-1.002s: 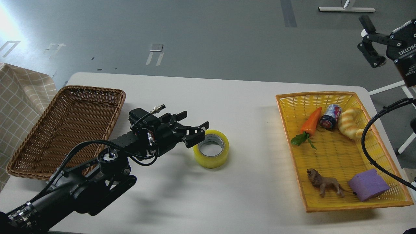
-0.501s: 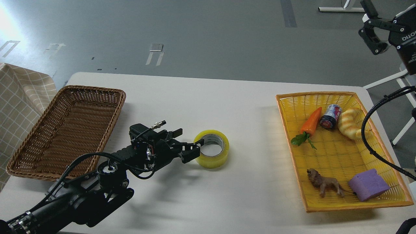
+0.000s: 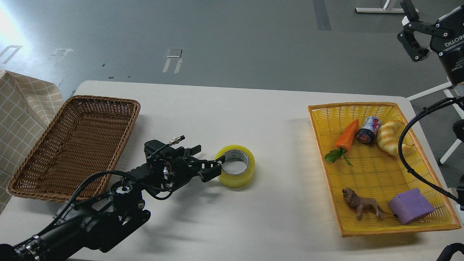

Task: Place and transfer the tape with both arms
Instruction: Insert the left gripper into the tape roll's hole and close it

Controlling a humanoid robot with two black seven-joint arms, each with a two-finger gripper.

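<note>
In the head view, your tape (image 3: 236,166) lies flat on the white worktop (image 3: 275,108), hole facing up, roughly midway between the brown wicker basket (image 3: 78,143) on the left and the yellow tray (image 3: 377,174) on the right. Your left hand (image 3: 212,167) sits low at the roll's left wall. One finger appears to reach over the rim toward the hole while the other stays outside, so it looks set to pinch the wall, but the fingers are dark and overlap the roll, and you cannot be sure from here whether they are pressed onto it or just apart from it.

Your right hand (image 3: 413,36) hangs high at the far right, well away from the worktop, with its fingers spread and nothing in them.

Judge the roll as light and stiff: the pale inner core should keep the ring from collapsing under a squeeze. The glossy yellow outside is likely slippery, so a pinch across the wall, one finger inside the core and one outside, looks the surest hold. Leave the opposite side of the ring free, so your right hand has bare wall to take when you pass it across.
</note>
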